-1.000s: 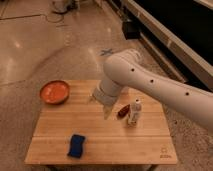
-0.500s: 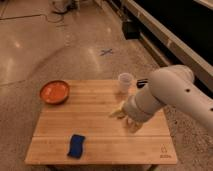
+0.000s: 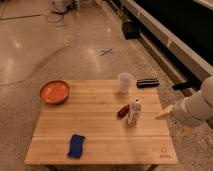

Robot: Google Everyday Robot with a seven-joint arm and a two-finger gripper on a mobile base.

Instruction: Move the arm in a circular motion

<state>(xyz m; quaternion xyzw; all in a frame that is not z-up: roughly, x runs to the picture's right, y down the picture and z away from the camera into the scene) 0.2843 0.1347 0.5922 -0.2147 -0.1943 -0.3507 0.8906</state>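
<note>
The large glossy white arm (image 3: 197, 107) shows at the right edge of the camera view, off the right side of the wooden table (image 3: 95, 125). Its gripper (image 3: 172, 120) points left and down just past the table's right edge, with pale tan fingers (image 3: 164, 114) near the small white bottle (image 3: 134, 111). It holds nothing that I can see.
On the table stand an orange bowl (image 3: 54, 91) at the far left, a blue sponge (image 3: 76, 145) at the front, a clear cup (image 3: 125, 82) at the back, a black object (image 3: 148, 82) at the back right and a red item (image 3: 122, 111) beside the bottle. Polished floor lies around.
The arm has swung from above the table's middle to the right, then off its right edge. The cup, the bottle and the red item, partly covered before, now show in full.
</note>
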